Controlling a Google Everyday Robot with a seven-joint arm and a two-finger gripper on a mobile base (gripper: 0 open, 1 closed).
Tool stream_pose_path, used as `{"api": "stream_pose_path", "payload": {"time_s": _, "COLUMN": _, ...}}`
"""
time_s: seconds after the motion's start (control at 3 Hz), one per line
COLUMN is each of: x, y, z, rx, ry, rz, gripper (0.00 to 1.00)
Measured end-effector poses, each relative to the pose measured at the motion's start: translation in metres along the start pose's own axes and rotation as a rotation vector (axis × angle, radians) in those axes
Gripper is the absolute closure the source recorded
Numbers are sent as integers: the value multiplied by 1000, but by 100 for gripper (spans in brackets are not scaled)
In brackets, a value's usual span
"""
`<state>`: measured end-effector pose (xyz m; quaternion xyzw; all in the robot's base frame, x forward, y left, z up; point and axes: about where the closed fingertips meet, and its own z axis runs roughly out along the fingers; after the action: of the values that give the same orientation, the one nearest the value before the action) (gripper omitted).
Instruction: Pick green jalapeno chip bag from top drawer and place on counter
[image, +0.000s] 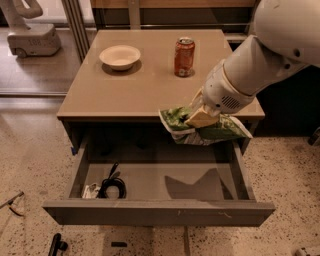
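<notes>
A: Green foil first: we see the green jalapeno chip bag (222, 131) up in the air, crinkled. It hangs at the front edge of the tabletop (140, 90), right side, above the open top drawer (160, 211).
B: Agreed. The gripper (199, 120) sits right at that front-right edge. Its tan fingers (204, 117) are pinched tight on the bag's upper part, w/ the bag sagging out to both sides.
A: Bag touching the tabletop?
B: We can't tell; it overlaps the edge from this angle. It's off the drawer floor tho, and we see a shadow down there.
A: On the tabletop we've got a cream bowl (120, 56) back-left and an orange-red soda can (184, 56) upright toward the back, right of center. They're well apart.
B: In the drawer's front-left corner we see a coiled black cable (114, 186) w/ a small white item (91, 190) just beside it. The white arm (260, 65) comes in from the upper right.
</notes>
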<state>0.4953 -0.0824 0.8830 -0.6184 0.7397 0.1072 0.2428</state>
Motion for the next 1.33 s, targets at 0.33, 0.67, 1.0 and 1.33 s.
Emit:
{"api": "stream_pose_path", "payload": {"time_s": 0.33, "x": -23, "y": -10, "z": -23, "rx": 20, "ry": 7, "rz": -28, "gripper": 100}}
{"api": "stream_pose_path", "payload": {"time_s": 0.67, "x": -52, "y": -37, "z": -37, "rx": 61, "ry": -46, "rz": -90, "gripper": 100}}
{"api": "stream_pose_path", "payload": {"time_s": 1.0, "x": -52, "y": -37, "z": -37, "rx": 62, "ry": -46, "rz": -90, "gripper": 100}}
{"api": "stream_pose_path", "payload": {"time_s": 1.33, "x": -50, "y": -43, "z": -33, "rx": 78, "ry": -64, "rz": -119, "gripper": 100}}
